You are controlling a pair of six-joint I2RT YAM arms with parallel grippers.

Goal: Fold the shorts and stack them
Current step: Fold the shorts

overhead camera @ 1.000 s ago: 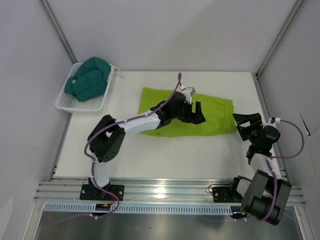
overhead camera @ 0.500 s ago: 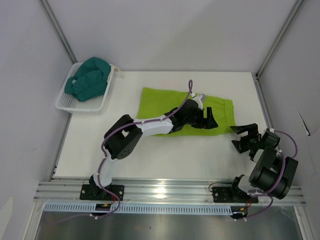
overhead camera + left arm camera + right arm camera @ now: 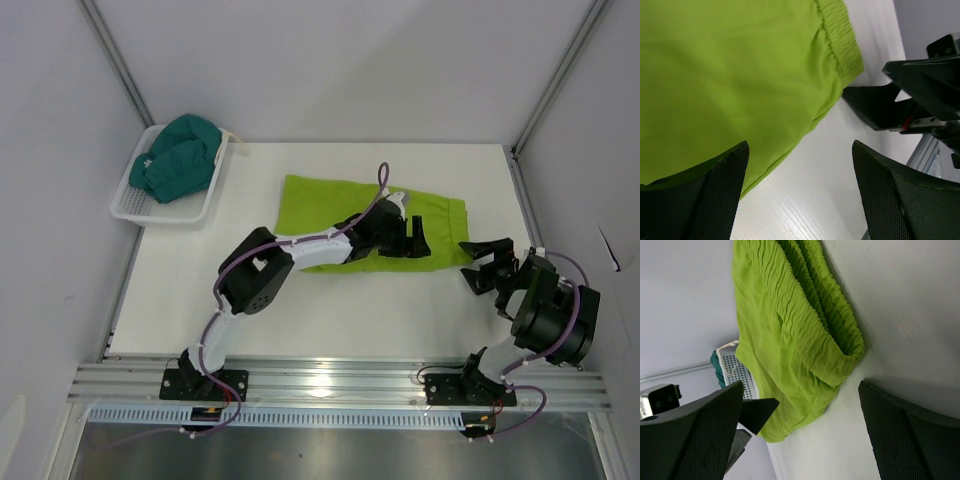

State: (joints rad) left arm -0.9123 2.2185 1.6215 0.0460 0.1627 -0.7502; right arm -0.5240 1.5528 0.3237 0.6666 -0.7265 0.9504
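Top external: lime green shorts [image 3: 320,198] were seen laid flat on the table [image 3: 300,310], long axis side to side, waistband [image 3: 452,215] end pointed toward the right arm.

Left pincer [image 3: 411,243] was held over the near edge of the shorts, close to the waistband end. Jaws were spread wide, nothing clamped. In the left wrist view, fabric was seen by one finger and bare table by the other, so the near edge ran between the jaws. Contact with the cloth could not be told.

Right pincer [image 3: 476,263] was set low just beside the near waistband corner, apart from it, jaws fully spread and empty. From the right wrist view, that corner lay straight ahead between the fingers. The elastic was seen in stacked layers, so one lengthwise fold was judged already done.

The coming move was judged to turn on the waistband end. The right arm was nearer the corner and the left nearer the edge. A carry along the long axis, away from the right pincer, was expected.

White mesh basket [image 3: 125,205] was well off beyond the left pincer, at the far corner. Dark teal shorts [image 3: 180,155] were bunched inside, unfolded. Stack not yet started.
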